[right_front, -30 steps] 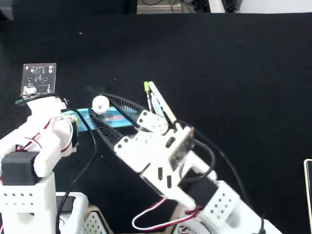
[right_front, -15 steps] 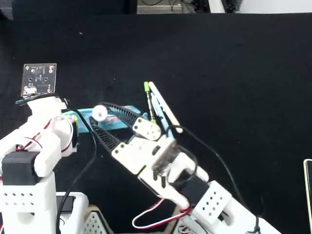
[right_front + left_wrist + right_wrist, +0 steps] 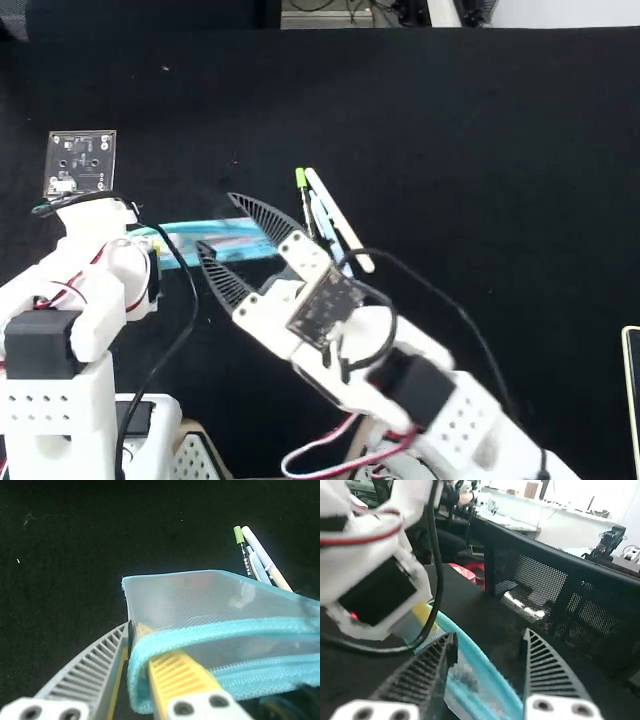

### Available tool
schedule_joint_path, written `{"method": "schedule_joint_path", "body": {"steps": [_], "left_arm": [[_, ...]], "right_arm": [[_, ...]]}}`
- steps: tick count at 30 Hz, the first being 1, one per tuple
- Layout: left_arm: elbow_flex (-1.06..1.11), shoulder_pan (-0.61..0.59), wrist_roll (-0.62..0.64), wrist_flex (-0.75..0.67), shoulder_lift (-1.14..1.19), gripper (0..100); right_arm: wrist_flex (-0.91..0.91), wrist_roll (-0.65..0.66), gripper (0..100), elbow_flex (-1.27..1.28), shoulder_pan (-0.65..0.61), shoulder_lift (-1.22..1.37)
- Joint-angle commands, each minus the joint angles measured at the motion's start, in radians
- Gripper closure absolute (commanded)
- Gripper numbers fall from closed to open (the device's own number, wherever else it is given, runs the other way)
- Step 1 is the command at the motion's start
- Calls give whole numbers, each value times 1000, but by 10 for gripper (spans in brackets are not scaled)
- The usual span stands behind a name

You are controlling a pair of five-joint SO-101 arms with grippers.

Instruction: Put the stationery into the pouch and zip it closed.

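Note:
A teal mesh pouch (image 3: 215, 238) is held up above the black table, with its zip edge (image 3: 210, 635) facing the left wrist camera. My left gripper (image 3: 132, 627) is shut on the pouch's end, one yellow finger (image 3: 175, 675) inside the mouth and the grey one outside. My right gripper (image 3: 214, 221) hovers open over the pouch, and the teal rim (image 3: 480, 675) runs between its black fingers (image 3: 547, 675). Several pens (image 3: 322, 212), green, white and blue, lie together just past the pouch's far end; the left wrist view has the pens (image 3: 255, 555) behind the mesh.
The left arm's white body (image 3: 370, 555) stands close beside the right gripper. A yellow-edged object (image 3: 632, 380) sits at the table's right edge. Black cloth stretches open to the back and right of the pens.
A small white round object at the right gripper's fingertips has gone from sight. The right gripper lowered toward the pouch, then rolled and spread its fingers wider. The left arm kept still.

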Motion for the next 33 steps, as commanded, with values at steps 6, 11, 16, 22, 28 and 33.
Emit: {"method": "schedule_joint_path", "body": {"steps": [6, 11, 16, 22, 28, 33], "left_arm": [[4, 1, 5, -9, 3, 970], [4, 1, 5, -9, 3, 970], [4, 1, 5, -9, 3, 970], [4, 1, 5, -9, 3, 970], [4, -1, 5, -9, 5, 970], [4, -4, 5, -8, 3, 970]], "right_arm": [[493, 9, 836, -450, 244, 10], [529, -66, 836, -346, 499, 67], [457, -95, 836, -117, 609, 150], [316, -95, 836, 58, 671, 311], [365, -34, 837, -74, 713, 618], [523, -32, 837, -335, 710, 970]]}}
